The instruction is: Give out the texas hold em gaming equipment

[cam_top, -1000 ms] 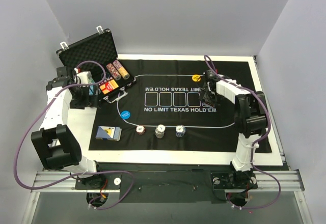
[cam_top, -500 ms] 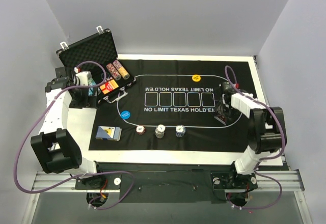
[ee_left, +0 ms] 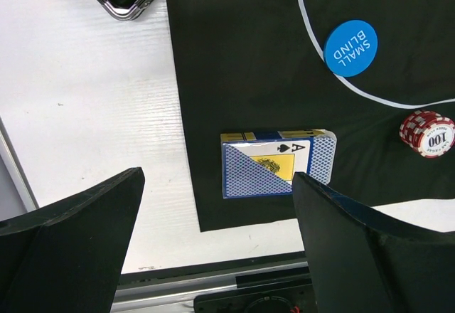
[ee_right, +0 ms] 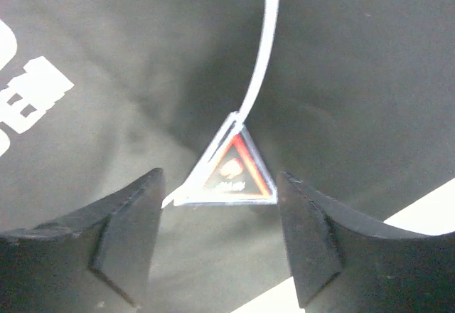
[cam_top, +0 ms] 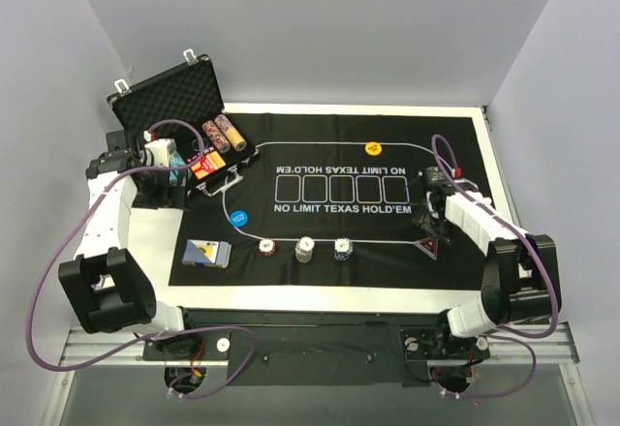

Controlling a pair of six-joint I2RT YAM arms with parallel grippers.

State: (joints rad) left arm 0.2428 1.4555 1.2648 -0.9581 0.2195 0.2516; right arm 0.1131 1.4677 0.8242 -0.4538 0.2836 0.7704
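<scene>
Lying open at the top view's upper left, the case (cam_top: pixel 165 97) holds chip rolls (cam_top: pixel 222 134) and a red-yellow item (cam_top: pixel 205 163). On the mat (cam_top: pixel 329 271) sit a yellow button (cam_top: pixel 372 148), a blue button (cam_top: pixel 237 218), a deck (cam_top: pixel 207 253) and three stacks (cam_top: pixel 305 248) in a low row. The left gripper (cam_top: pixel 170 172) hangs beside the case. The right gripper (cam_top: pixel 431 230) hangs over a triangle (cam_top: pixel 427 245) at right.

Left wrist view: the jaws are spread wide, with the deck lying untouched between them.

Right wrist view: the jaws stand apart on either side of the triangle, which lies flat on the mat's white line, untouched.
</scene>
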